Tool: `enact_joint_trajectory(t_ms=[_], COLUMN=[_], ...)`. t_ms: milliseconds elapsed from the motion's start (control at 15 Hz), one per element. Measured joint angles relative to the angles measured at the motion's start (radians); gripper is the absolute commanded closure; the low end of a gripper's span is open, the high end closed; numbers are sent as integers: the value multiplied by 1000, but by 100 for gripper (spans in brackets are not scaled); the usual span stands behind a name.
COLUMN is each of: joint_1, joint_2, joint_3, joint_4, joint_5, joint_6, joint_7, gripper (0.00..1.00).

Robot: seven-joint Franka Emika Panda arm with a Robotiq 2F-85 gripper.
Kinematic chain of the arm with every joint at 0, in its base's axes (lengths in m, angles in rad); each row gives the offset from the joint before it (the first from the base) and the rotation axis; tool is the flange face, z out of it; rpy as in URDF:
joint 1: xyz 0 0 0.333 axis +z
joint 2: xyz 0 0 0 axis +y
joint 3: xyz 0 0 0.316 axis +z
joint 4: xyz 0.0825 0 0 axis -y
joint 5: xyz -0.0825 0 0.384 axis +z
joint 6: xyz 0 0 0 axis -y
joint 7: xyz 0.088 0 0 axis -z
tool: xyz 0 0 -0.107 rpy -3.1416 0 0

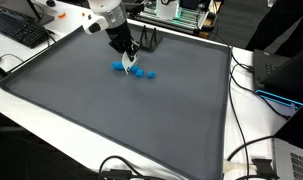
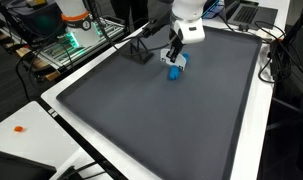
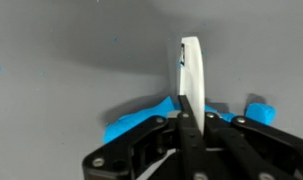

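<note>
In an exterior view, a keyboard (image 1: pixel 21 30) lies at the upper left, off the gray mat (image 1: pixel 111 120). Above the centre of that frame the gripper (image 1: pixel 127 62) hangs low over the mat, its tips over the middle of a short row of blue pieces (image 1: pixel 141 72). In an exterior view from the opposite side, a black stand (image 2: pixel 139 52) sits left of the gripper, with the blue pieces directly beneath the tips at upper centre. In the wrist view, one blue piece lies at lower left of centre, against the gripper body. A narrow white strip (image 3: pixel 191 75) rises upright from the middle, and another blue piece lies at the right edge. The jaws are nearly shut, and the strip is most likely something held.
</note>
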Motion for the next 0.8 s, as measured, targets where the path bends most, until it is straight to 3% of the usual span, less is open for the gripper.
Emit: enact_joint_trajectory(t_ms=[800], joint_1=[2], joint_2=[-62], joint_3=[1], joint_4=[3], joint_5=[-15], joint_6=[-1], joint_7=[-6], gripper=[99])
